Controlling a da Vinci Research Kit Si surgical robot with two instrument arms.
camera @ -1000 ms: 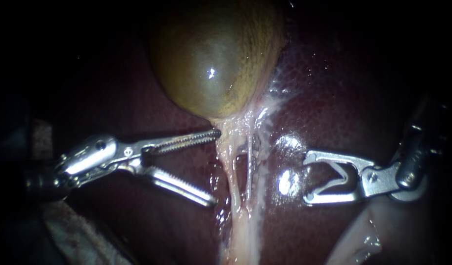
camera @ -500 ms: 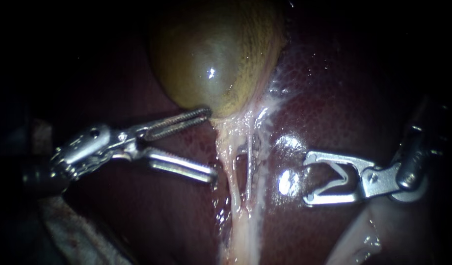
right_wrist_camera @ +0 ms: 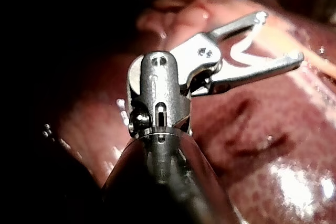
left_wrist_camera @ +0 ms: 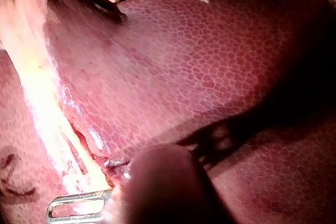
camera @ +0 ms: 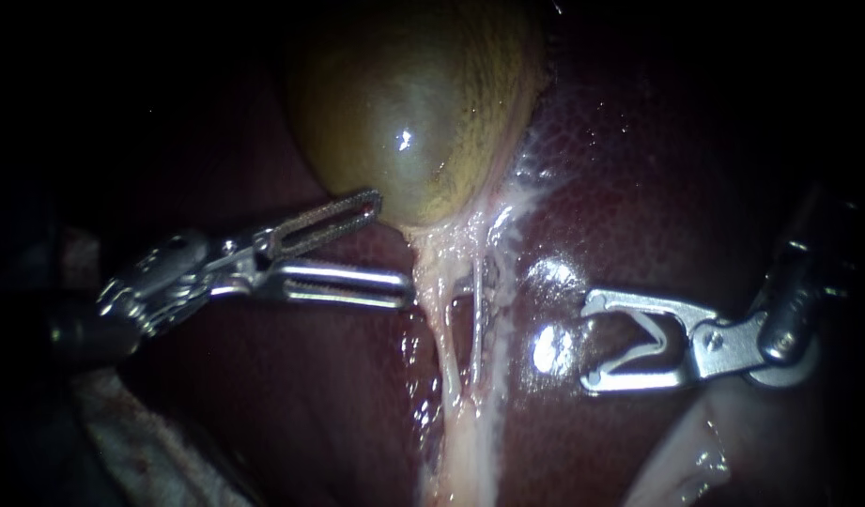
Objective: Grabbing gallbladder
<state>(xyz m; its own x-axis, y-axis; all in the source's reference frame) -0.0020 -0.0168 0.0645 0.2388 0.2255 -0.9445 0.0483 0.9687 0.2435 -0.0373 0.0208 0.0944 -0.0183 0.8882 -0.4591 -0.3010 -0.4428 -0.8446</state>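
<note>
The olive-yellow gallbladder (camera: 404,113) lies on the dark red liver (camera: 639,169). Pale strands (camera: 451,310) run down from its narrow lower end. My left instrument (camera: 387,244) has toothed jaws that stand open. The upper jaw tip touches the gallbladder's lower left edge, and the lower jaw tip lies against the strands just below. The left wrist view shows one slotted jaw (left_wrist_camera: 79,205) beside the pale strands (left_wrist_camera: 47,108). My right instrument (camera: 590,340) rests to the right of the strands, its jaws spread around a white V-shaped clip (camera: 650,333), also seen as the clip (right_wrist_camera: 244,45).
Wet, shiny liver (left_wrist_camera: 199,66) surrounds the site. A pale fold of tissue (camera: 695,460) lies under my right instrument. Cloth-like material (camera: 141,441) sits at the lower left. The outer field is dark.
My left instrument's jaws have swung upward. The upper jaw slid from the gallbladder's narrow end to its lower left edge, and the lower jaw rose and narrowed the gap. The right instrument has not moved.
</note>
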